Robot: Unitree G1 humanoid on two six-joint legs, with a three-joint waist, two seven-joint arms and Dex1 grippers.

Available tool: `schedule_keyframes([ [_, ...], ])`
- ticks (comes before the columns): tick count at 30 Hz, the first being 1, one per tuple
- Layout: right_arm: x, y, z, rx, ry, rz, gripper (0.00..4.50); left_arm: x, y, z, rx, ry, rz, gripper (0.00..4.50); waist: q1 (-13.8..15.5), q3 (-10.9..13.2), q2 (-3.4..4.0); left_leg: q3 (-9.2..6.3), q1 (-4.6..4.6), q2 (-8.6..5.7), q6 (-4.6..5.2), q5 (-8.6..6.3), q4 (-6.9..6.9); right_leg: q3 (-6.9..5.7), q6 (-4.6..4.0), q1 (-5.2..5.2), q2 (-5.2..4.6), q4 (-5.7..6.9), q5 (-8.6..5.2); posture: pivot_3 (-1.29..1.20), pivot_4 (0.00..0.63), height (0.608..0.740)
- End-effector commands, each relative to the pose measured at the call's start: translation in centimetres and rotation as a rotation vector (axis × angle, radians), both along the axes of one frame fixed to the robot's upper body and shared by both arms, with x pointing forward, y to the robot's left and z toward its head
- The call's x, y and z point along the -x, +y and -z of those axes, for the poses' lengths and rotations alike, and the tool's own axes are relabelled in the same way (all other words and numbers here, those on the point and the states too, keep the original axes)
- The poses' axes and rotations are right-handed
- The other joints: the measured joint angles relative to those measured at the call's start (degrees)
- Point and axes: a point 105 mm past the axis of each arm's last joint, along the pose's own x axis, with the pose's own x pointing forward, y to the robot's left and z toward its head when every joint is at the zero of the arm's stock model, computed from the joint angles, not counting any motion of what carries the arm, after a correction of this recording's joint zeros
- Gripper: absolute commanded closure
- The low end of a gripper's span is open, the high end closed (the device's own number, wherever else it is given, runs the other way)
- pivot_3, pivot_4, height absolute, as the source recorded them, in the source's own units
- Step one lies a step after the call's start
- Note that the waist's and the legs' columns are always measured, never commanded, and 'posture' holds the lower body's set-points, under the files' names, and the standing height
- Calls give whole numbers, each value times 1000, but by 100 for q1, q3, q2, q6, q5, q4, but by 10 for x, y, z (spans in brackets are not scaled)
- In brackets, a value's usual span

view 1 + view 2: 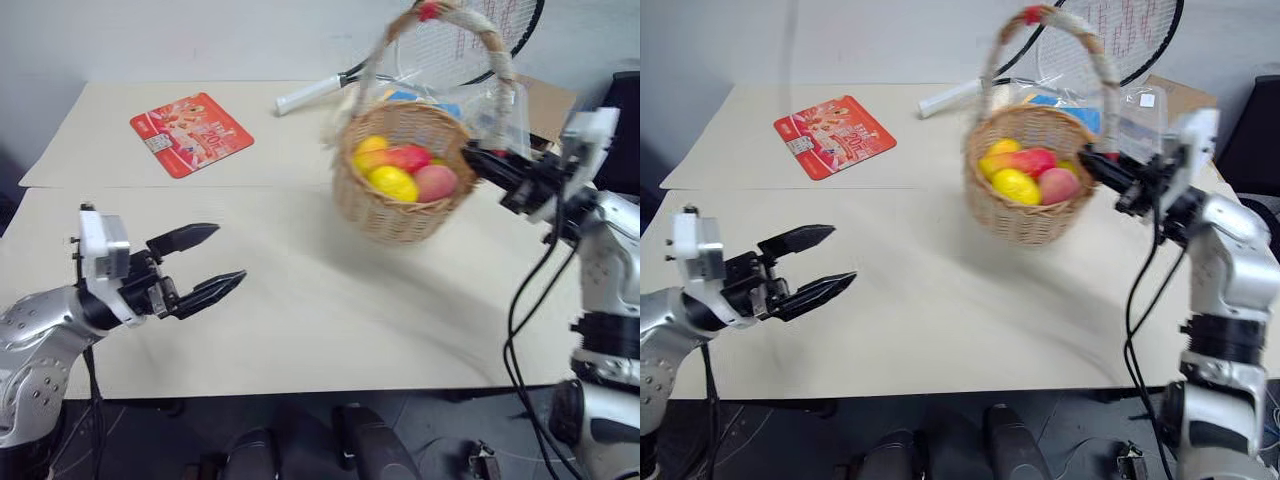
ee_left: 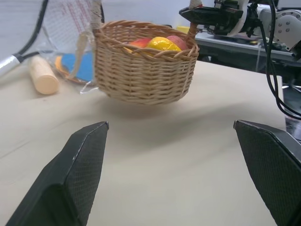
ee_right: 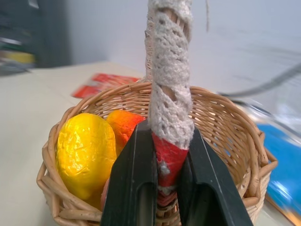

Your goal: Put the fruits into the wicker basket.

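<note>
Basket [image 1: 405, 190] tilted near table [image 1: 300, 330] right edge, right pincer [image 3: 167, 188] clamping handle [image 3: 169, 70]

beige table [image 1: 300, 320], red packet [image 1: 190, 134], racket [image 1: 430, 50]

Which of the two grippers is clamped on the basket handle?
The right gripper, shut on the wicker basket handle's red end; the left gripper hangs open.

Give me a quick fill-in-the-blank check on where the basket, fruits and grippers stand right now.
1. The right gripper is shut on the round tan wicker basket's ____.
2. The glossy toy fruits lie ____ the basket.
3. The left gripper's black fingers are ____.
4. The flat red packet lies on the ____.

Missing words: handle; inside; open; table
</note>
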Motion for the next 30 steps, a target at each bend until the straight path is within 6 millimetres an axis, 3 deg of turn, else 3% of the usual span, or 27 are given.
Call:
schedule_keyframes([
  [1, 10, -38, -14, -5, -125, 208, 4343, -4, -6, -4, -17, -20, 60, 0, -17, 0, 1, 3, 1, -3, 2, 1, 0, 4, 3, 0, -1, 0, 2, 0, 150, 740],
  [4, 10, -60, 4, -33, -127, 336, 4343, -6, -15, -4, -23, -13, 129, 0, -23, 1, 2, 14, 3, -9, 6, 4, 1, 15, 14, 0, -1, 0, 8, 0, 150, 740],
  [9, 8, -58, 38, -110, -50, 328, 4343, -2, -26, 1, -51, 6, 212, 0, -45, 0, 3, 20, 10, -3, -7, 10, -2, 27, 15, 0, 6, 2, 8, 0, 150, 740],
  [12, 9, -55, 44, -94, -44, 334, 3399, -3, -25, 2, -52, 9, 215, 0, -50, 0, 3, 19, 14, -1, -6, 10, 0, 39, 17, 1, 14, 6, 10, 0, 150, 740],
  [16, 21, -68, 33, -40, -87, 380, 2091, -3, -21, 7, -54, 20, 195, 0, -12, 0, 4, 19, 15, -4, -4, 10, 0, 49, 20, 2, 15, 6, 11, 0, 150, 740],
  [19, 34, -79, 20, 37, -143, 400, 1060, -4, -14, 12, -66, 25, 157, 0, 0, 0, 4, 20, 13, -8, -3, 9, 0, 53, 23, 2, 12, 3, 10, 0, 150, 740],
  [22, 42, -84, 23, 175, -104, 339, 8, -4, -2, 18, -55, 40, 78, 0, 4, 0, 4, 23, 13, -13, 5, 6, 1, 56, 28, 2, 9, 2, 10, 0, 150, 740],
  [26, 52, -75, 41, 353, -16, 182, 8, 10, 11, 39, -140, 84, 17, 0, -19, 0, 4, 25, 18, -11, 11, 4, -3, 61, 28, 4, 13, -2, 10, 0, 150, 740],
  [30, 65, -44, 72, 506, 26, -76, 8, 21, 25, 55, -201, 85, -81, 0, -15, 0, 3, 23, 21, -9, 12, 3, -1, 64, 28, 6, 15, -2, 10, 0, 150, 740],
])
